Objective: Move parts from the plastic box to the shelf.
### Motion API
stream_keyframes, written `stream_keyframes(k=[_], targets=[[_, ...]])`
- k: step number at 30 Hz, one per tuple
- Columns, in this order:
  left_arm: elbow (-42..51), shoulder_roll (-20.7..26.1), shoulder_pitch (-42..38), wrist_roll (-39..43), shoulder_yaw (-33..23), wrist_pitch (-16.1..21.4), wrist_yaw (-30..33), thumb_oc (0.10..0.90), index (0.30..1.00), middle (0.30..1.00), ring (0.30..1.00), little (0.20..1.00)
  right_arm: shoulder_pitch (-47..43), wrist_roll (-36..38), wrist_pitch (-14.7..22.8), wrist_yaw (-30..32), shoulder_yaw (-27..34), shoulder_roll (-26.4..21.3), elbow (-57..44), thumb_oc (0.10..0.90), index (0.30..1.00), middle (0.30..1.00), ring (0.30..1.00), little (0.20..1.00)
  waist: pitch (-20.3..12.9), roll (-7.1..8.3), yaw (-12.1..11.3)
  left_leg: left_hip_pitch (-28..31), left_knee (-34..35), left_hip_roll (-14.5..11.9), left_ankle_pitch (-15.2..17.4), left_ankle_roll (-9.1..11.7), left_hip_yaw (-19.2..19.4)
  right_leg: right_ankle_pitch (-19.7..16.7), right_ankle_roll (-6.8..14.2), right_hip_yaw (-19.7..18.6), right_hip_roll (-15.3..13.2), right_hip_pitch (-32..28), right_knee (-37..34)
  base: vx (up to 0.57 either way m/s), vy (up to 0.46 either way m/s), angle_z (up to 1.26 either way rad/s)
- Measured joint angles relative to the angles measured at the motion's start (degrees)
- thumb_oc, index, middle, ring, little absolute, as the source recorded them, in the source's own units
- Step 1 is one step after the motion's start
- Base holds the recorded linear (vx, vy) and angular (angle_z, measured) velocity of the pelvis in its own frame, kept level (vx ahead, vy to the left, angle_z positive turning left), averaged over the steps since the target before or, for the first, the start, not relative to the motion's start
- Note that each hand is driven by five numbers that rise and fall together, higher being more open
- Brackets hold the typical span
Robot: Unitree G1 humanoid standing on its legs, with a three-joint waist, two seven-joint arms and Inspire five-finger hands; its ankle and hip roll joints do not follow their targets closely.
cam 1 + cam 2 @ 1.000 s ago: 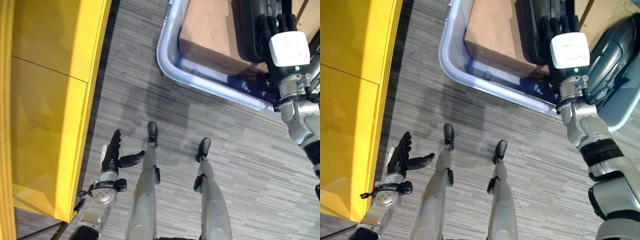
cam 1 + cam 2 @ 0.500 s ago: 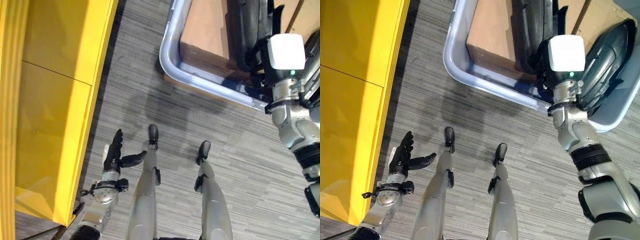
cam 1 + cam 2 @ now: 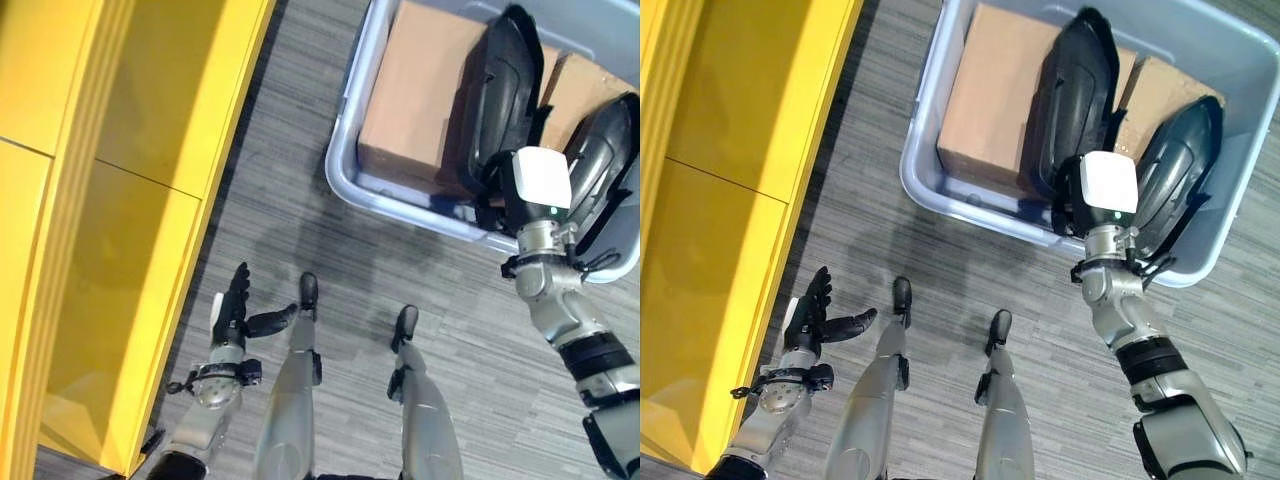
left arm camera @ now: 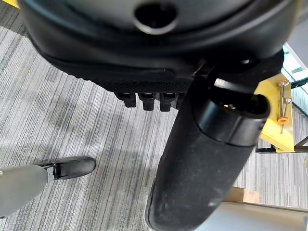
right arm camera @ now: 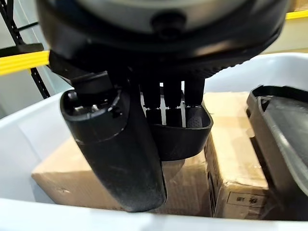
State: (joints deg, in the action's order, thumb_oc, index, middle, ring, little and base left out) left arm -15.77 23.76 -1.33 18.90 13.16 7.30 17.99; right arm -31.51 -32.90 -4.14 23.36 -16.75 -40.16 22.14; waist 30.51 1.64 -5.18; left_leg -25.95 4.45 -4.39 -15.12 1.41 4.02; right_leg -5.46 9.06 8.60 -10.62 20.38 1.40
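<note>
A: What is showing from the head?
B: Two glossy black moulded parts (image 3: 1075, 95) are leaning on cardboard boxes (image 3: 985, 100) inside the grey plastic box (image 3: 1240, 60), beside the yellow shelf (image 3: 120, 200). The left hand (image 3: 232, 310) is hanging open, empty.

A: And at the right wrist?
B: The right hand (image 5: 159, 103) is curling its fingers (image 5: 166, 98) over one part's rim (image 5: 185, 132).

The cardboard box's (image 5: 240, 197) label print seems too small to read.

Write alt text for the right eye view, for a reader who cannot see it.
The robot's right hand reaches into a pale plastic box on the grey carpet, at a dark moulded part that stands beside cardboard boxes and a second dark part. Its left hand hangs open, holding nothing, beside a yellow shelf.
</note>
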Motion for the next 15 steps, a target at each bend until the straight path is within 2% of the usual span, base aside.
stream_keyframes(k=[8, 13, 15], targets=[[0.10, 0.00, 1.07, -0.59, -2.41, -1.05, -0.96, 0.900, 1.000, 1.000, 1.000, 1.000, 9.37, 0.36, 1.29, -1.08, 3.96, -0.13, -7.37, 0.400, 0.300, 0.300, 0.300, 0.300, -0.04, 0.07, 0.93, 6.79, 0.03, -0.52, 1.60, 1.01, 0.36, -0.54, -0.29, -0.36, 0.52, -7.33, -2.04, 0.03, 0.006, -0.04], [0.12, -0.02, 2.70, -2.02, -4.59, -2.02, -2.21, 0.900, 1.000, 1.000, 1.000, 1.000, 12.89, -0.90, 1.67, -2.17, 7.00, -2.98, -15.53, 0.400, 0.300, 0.300, 0.300, 0.300, -0.20, 0.09, 2.12, 11.21, 0.06, -0.66, 2.76, 0.75, 0.97, -0.73, -0.36, -0.77, 0.66, -12.00, -3.39, 0.05, 0.007, -0.06], [0.61, 0.01, 2.75, -2.37, -5.37, -2.70, -2.76, 0.900, 1.000, 1.000, 1.000, 1.000, 14.52, -1.88, 2.80, -2.51, 10.43, -3.49, -18.17, 0.400, 0.300, 0.300, 0.300, 0.300, -1.34, 0.35, 2.27, 11.45, 0.05, -0.87, 2.89, 0.87, 1.36, -0.93, -0.54, -1.14, 0.89, -12.16, -3.63, 0.09, -0.009, -0.08]])
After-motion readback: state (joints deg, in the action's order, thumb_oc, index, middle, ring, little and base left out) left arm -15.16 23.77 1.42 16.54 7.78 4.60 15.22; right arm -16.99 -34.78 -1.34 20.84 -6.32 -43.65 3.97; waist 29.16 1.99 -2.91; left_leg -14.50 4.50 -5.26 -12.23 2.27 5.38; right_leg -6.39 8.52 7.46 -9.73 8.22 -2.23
